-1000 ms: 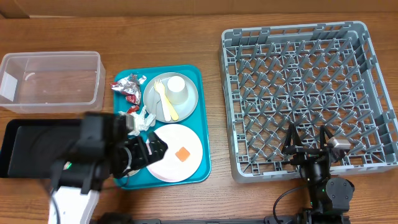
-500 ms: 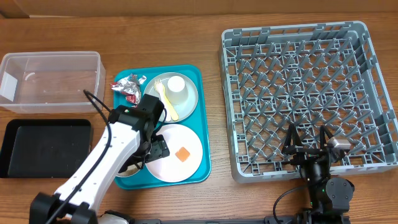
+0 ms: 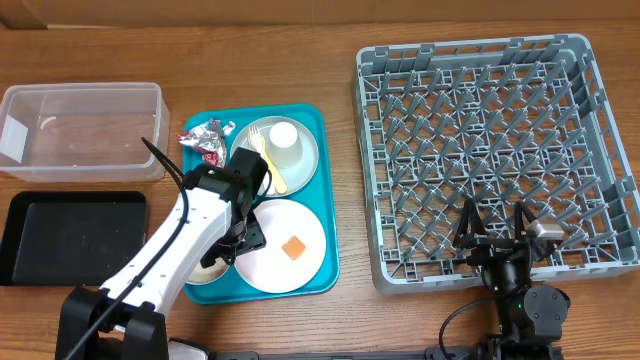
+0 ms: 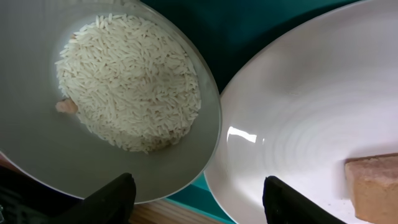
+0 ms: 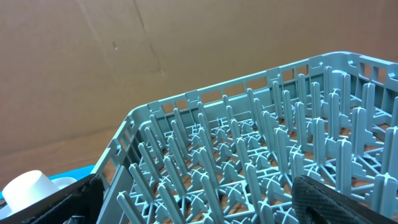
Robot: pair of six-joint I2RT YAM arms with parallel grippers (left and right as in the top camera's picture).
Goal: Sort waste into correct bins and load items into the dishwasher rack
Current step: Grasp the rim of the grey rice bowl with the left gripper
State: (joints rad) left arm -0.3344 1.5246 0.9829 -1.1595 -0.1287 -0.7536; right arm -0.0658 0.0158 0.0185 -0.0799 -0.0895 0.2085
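Rice bowl (image 4: 34,146) | rim between fingers of left gripper (image 4: 198,183) | beside plate (image 4: 292,112)

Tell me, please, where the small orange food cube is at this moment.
In the overhead view, the orange food cube sits on the pale pink plate at the near end of the teal tray, left of the dishwasher rack.

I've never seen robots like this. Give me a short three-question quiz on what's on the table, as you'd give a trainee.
1. True or false: the large grey plastic grid rack already holds dishes.
2. What lies in the pale round bowl? A) loose white rice grains B) soup C) coins
3. Name what the small orange food cube rests on.
Key: 1 false; 2 A; 3 the round pale pink plate.
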